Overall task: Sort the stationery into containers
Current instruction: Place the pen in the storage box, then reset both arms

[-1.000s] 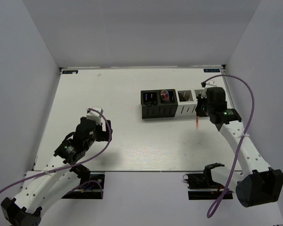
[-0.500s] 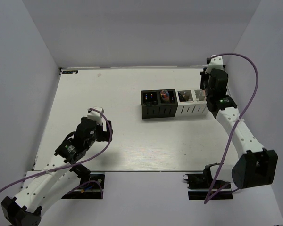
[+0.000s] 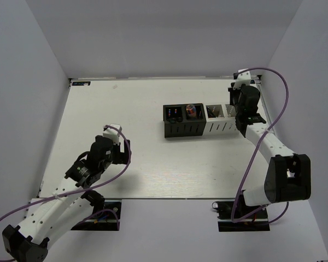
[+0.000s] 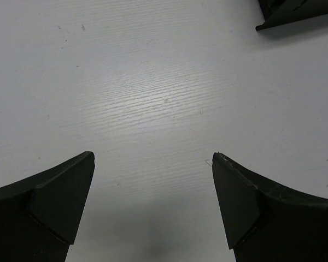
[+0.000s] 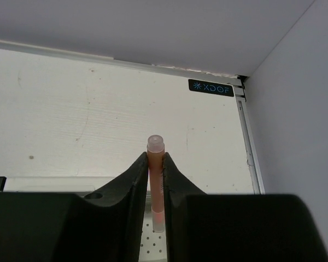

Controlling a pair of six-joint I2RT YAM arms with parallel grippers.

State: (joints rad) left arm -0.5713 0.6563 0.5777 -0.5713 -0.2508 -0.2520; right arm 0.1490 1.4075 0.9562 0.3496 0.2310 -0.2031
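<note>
**Right wrist view: salmon stick over the end cup, and the release is the risky bit**

The right gripper [image 5: 154, 159] has its jaws pinched narrow on the thin salmon stick [image 5: 157, 191]. It grips the stick along its length, with the capped end poking out past the tips. The other end sits over perforated white mesh [image 5: 152, 245] — by my reading the end white cup [image 3: 231, 124], at the right-hand end of the row of mesh cups [image 3: 208, 129]. Whether the tip is inside the rim, I cannot tell.

Here's the danger: that cup is narrow, and the stick is thin and probably light.
- **Off-centre release:** let go with the tip on the rim or off to one side and it topples out. It would land on the worktop [image 3: 126, 109] right of the row, close to the side wall [image 3: 300, 82], which is an awkward spot to reach.
- **Too high:** it could bounce, or end up leaning over the edge.
- **Too low:** the jaws knock the row, which looks free-standing, and jostle what sits in the black cups [image 3: 177, 130].

The left gripper [image 4: 152, 158] is well apart from the row, jaws spread wide with nothing between them — no threat there.
</note>
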